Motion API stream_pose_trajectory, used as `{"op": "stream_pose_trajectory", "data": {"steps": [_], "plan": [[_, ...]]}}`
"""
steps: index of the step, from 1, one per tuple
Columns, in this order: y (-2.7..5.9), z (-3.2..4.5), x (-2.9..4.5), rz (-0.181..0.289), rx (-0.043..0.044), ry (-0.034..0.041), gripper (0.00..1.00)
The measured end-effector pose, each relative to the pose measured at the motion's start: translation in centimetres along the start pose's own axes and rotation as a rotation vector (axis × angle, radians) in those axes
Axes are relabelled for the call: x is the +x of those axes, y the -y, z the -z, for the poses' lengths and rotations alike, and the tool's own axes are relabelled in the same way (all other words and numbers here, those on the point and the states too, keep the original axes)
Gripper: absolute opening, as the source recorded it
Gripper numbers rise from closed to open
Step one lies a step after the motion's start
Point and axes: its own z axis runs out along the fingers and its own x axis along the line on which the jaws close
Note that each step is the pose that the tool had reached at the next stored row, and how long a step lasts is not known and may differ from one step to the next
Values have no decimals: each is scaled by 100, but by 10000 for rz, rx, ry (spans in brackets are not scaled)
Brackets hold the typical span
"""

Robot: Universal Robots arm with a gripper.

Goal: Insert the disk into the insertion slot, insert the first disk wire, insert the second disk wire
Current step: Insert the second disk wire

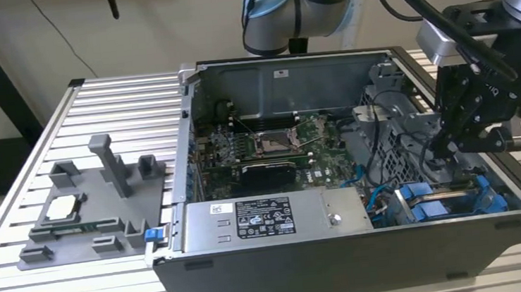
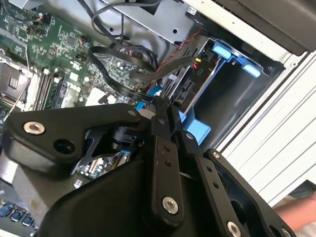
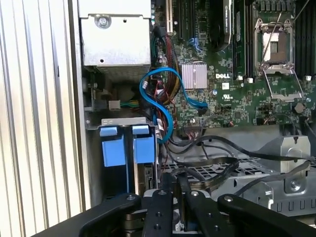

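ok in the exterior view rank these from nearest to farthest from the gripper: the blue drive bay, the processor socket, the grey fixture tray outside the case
1. Blue drive bay: just below the gripper, at the case's right end in the exterior view.
2. Processor socket: mid-case, on the green board.
3. Grey fixture tray: outside the case, on the slatted table at the exterior view's left.

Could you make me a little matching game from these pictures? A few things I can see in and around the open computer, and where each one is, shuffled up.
Things:
1. gripper
2. power supply box
3. grey parts tray
4. processor socket

Places:
A. on the slatted table, outside the case, at the exterior view's left
B. along the near edge of the case, bearing a white label
C. just above the insertion slot with blue fittings, at the exterior view's right
D. middle of the green circuit board

Pairs: 1-C, 2-B, 3-A, 4-D
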Motion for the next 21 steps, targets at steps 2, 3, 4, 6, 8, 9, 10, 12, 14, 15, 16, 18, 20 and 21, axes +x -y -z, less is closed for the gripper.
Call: {"op": "stream_pose_trajectory", "data": {"steps": [2, 3, 4, 6, 8, 9, 10, 12, 14, 15, 16, 18, 20, 21], "plan": [[0, -9, 5, 0, 0, -10, 0], [0, -9, 6, 0, 0, -12, 0], [0, -9, 6, 0, 0, -12, 0], [0, -11, 6, 0, 0, -10, 0], [0, -11, 7, 0, -1, -12, 0], [0, -13, 7, -3, -14, -28, 0], [1, -14, 7, -5, -38, -74, 0], [0, -16, 7, -15, -92, -223, 0], [0, -22, 8, -20, -116, -364, 0], [0, -29, 10, -20, -113, -409, 0], [0, -37, 11, -21, -112, -438, 0], [1, -58, 13, -20, -109, -484, 0], [1, -80, 16, -20, -105, -484, 0], [1, -91, 17, -19, -103, -485, 0]]}}
